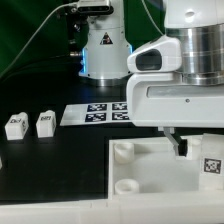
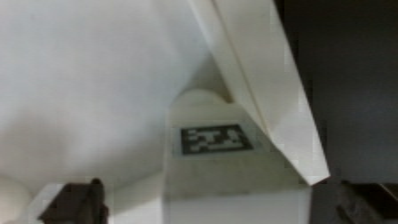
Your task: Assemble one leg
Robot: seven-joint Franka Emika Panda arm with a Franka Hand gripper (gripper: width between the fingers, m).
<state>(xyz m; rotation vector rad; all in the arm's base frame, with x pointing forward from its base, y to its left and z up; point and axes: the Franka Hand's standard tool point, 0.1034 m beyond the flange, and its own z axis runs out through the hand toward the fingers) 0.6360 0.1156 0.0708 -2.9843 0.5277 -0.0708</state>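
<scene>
Two legs [image 1: 15, 125] standing apart (tagged), one marker board [image 1: 96, 113], one gripper [image 2: 210, 203], fingers spread apart

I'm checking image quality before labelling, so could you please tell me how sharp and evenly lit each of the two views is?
Exterior view: the near arm housing is bright, almost blown out, while the black table stays dark; the two legs read a little soft. Wrist view: blurry overall, the white panel washes out, its tag is smeared, and the pincer fingertips are dark blurs.
</scene>
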